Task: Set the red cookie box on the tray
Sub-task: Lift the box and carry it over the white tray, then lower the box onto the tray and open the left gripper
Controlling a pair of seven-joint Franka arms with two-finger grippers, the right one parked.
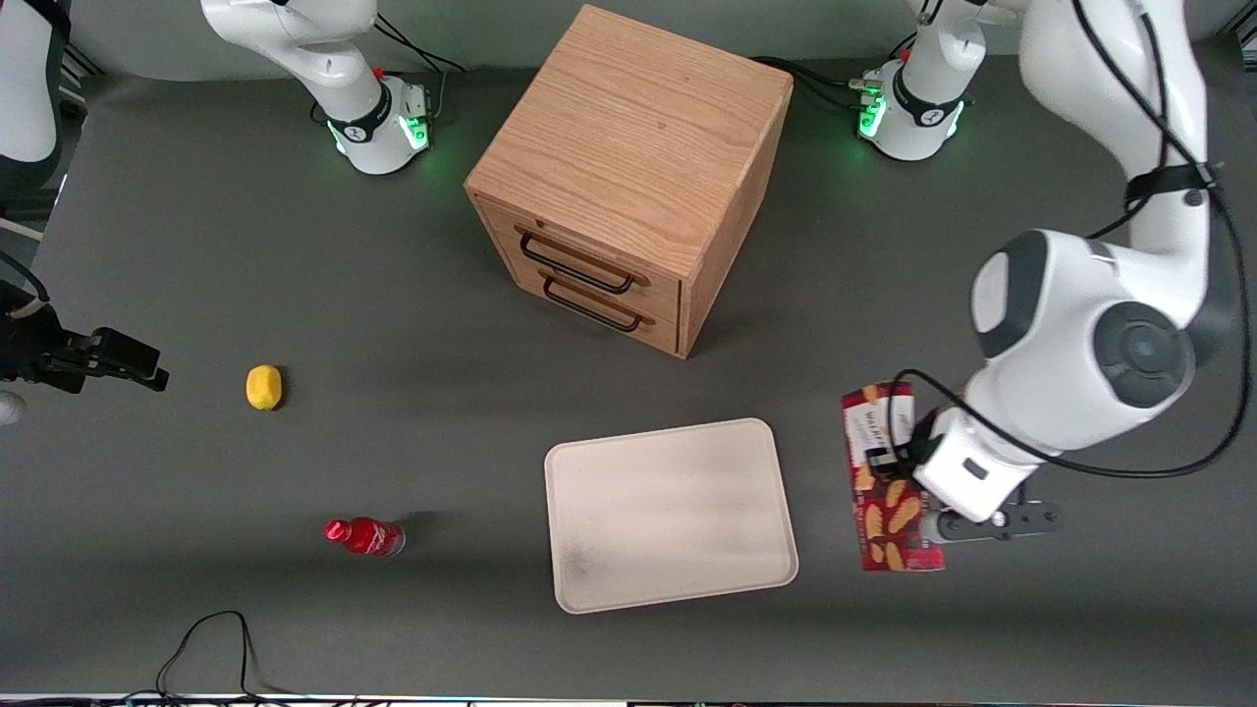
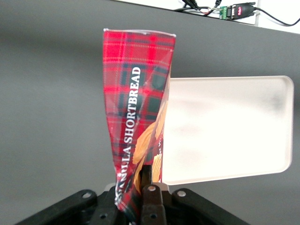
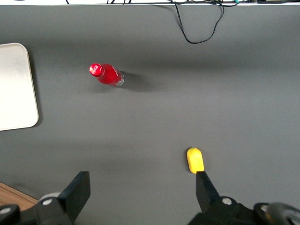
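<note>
Claw: the left arm's claw (image 2: 149, 197) grips the middle of the long dark-red tartan cookie box (image 1: 889, 478).
Box: beside the claw, off the tray.
Tray: the flat cream-white rectangular tray (image 1: 671, 514) lies just beside the claw, bare, on the grey desk (image 1: 295, 265).

Red cookie box beside the tray, with the arm over it

The red cookie box (image 1: 887, 481) is next to the tray (image 1: 670, 513), toward the working arm's end, not touching it. The gripper (image 1: 908, 469) sits right over the box. A wooden drawer cabinet (image 1: 628, 177) stands farther back. A lemon (image 1: 263, 387) and a small red bottle (image 1: 365, 536) lie toward the parked arm's end.
</note>
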